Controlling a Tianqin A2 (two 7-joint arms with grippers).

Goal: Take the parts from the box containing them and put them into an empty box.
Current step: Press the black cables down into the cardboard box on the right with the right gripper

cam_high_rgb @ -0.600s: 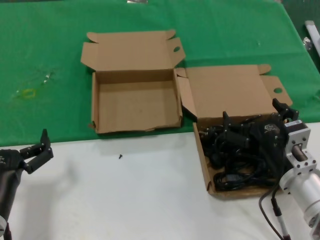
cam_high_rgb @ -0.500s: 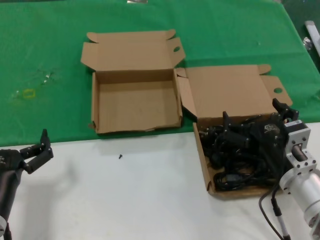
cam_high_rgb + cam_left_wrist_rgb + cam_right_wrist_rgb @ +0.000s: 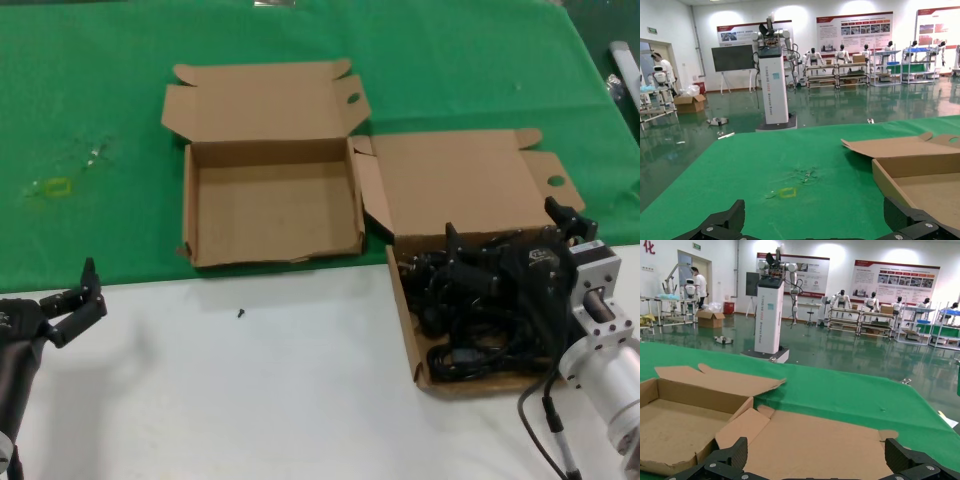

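My right claw was wide open. It hung low over the box with the cords, right above the black power cords. One finger stuck up near the middle of the box and the other finger stuck up by the far right side. From my head I could not tell if the claw touched the cords, because the claw and the cords were both black and bunched together. It did not have hold of any cord that I could see. From my right wrist I saw the two finger tips far apart, with the flat brown lid of that box between them.

The cords lay in a messy heap inside their box, which sat on the white table on my right side. Its lid lay flat on the green cloth behind it.

The empty box sat on the green cloth, to the left of the cord box and a bit farther from me. The two boxes were close, and a side flap of the cord box leaned near its wall. Nothing was in it.

My left claw waited at the left edge of the white table, well apart from both boxes. It was open too and held nothing.
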